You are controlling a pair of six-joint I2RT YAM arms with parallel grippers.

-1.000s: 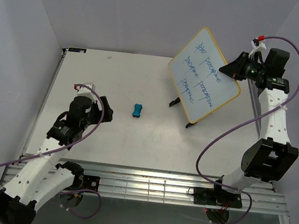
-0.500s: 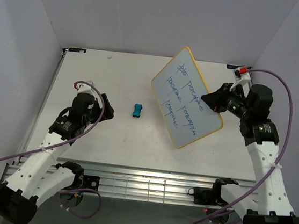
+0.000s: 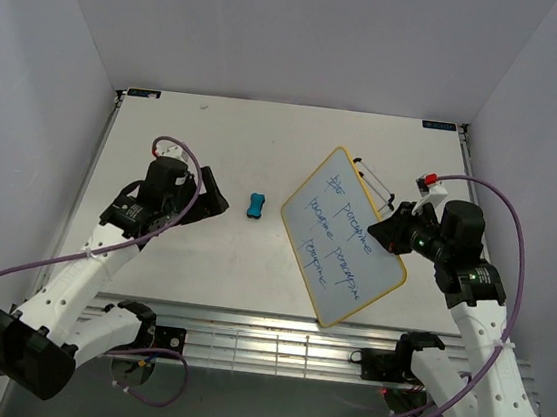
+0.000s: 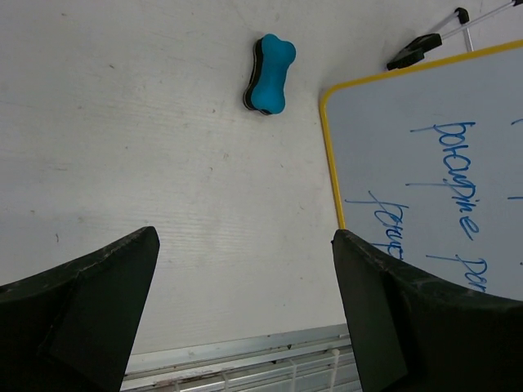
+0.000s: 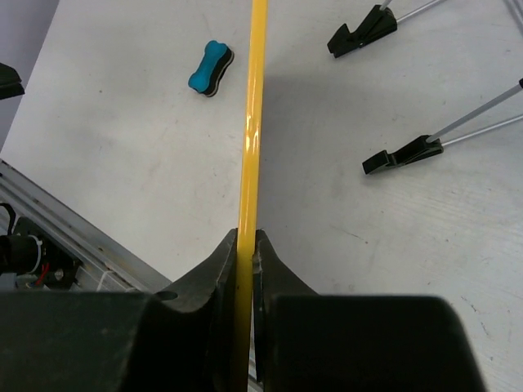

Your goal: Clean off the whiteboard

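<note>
Over at four o'clock on the desk (image 3: 196,139), the whiteboard (image 3: 344,238) is up and tilted: a rounded-corner rectangle with a glossy white face, a thin yellow frame and loose blue handwriting running across it in several lines. Behind it, thin metal wire legs end in small black feet (image 5: 409,151). Whether any corner rests on the matte, lightly scuffed white surface, I cannot tell.

Now the right hand (image 3: 389,231): its dark fingers (image 5: 219,269) are pinched tight on the board's three-o'clock edge, and the wrist view shows the yellow rim running straight up between them, seen edge-on.

At nine o'clock from the board, well apart from it, lies the eraser (image 3: 257,205), a small bone-shaped block, bright blue on top with a dark layer beneath, flat on the desk.

Further out at nine o'clock, the left hand (image 3: 209,201) hangs above the desk with its black fingers (image 4: 98,302) spread wide, gripping nothing and touching nothing, the eraser at its three o'clock.
</note>
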